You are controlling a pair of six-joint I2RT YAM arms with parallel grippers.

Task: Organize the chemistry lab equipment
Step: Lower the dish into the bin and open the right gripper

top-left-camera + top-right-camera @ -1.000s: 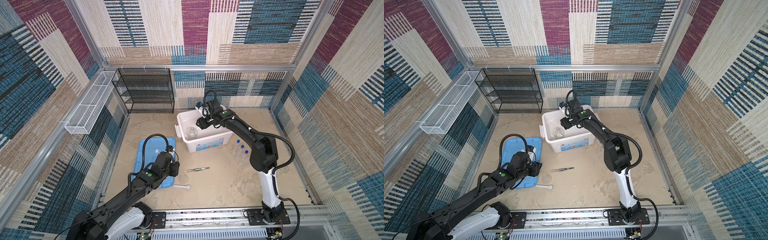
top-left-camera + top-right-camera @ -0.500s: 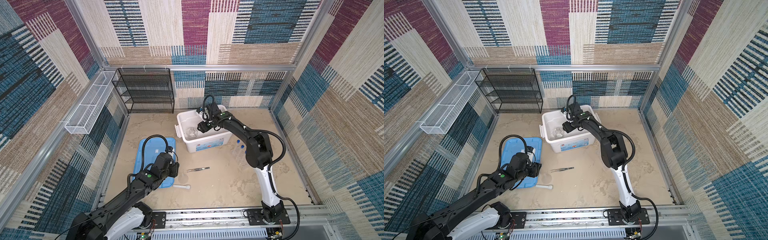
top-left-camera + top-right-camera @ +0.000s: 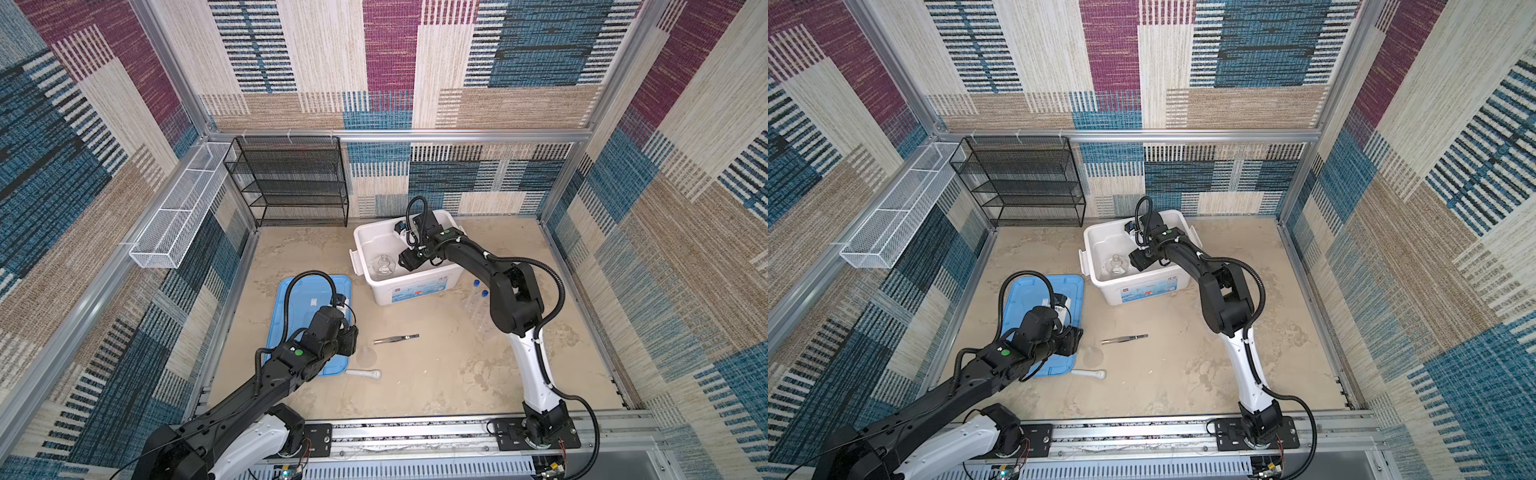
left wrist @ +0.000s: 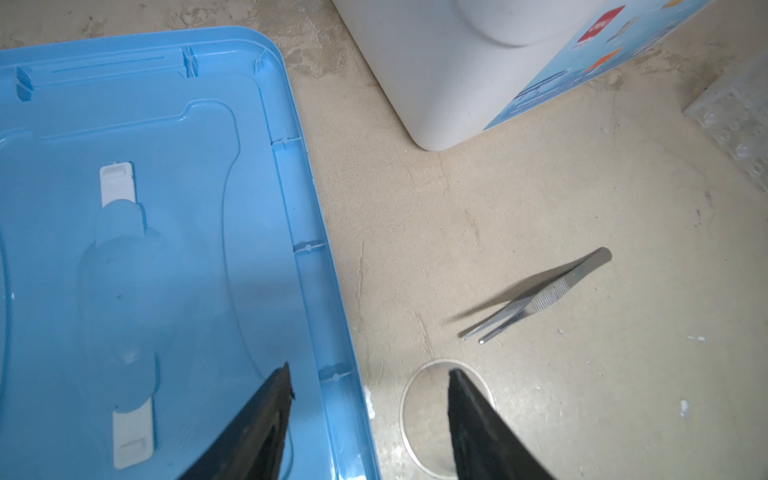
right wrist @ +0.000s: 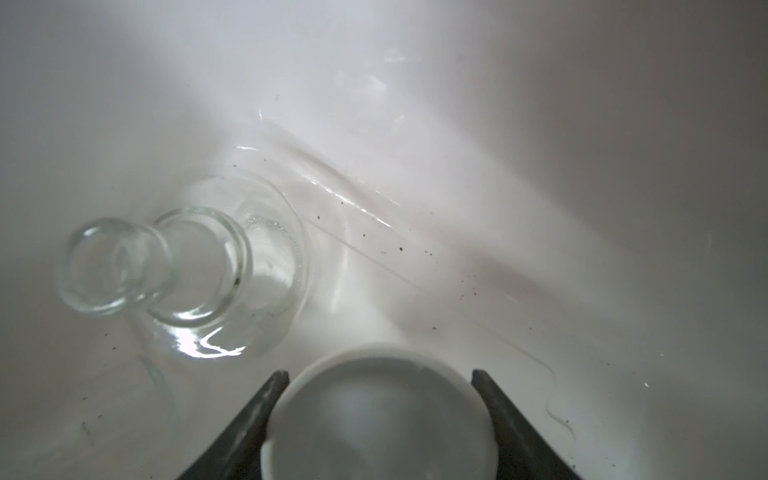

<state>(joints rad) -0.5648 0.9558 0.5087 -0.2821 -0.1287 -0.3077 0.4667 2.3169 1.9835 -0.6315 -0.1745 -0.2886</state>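
Holding the small white bowl (image 5: pixel 382 415) in my right fingers (image 5: pixel 249 428) inside the white bin (image 3: pixel 415 286), I'd set it flat beside the glass flask (image 5: pixel 208 270) (no clinking) before letting go; my left fingers (image 4: pixel 478 428) hang wide above the glass dish (image 4: pixel 424 415) on the counter (image 4: pixel 457 187)

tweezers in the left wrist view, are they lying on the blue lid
No, the tweezers lie on the bare tabletop, apart from the blue lid.
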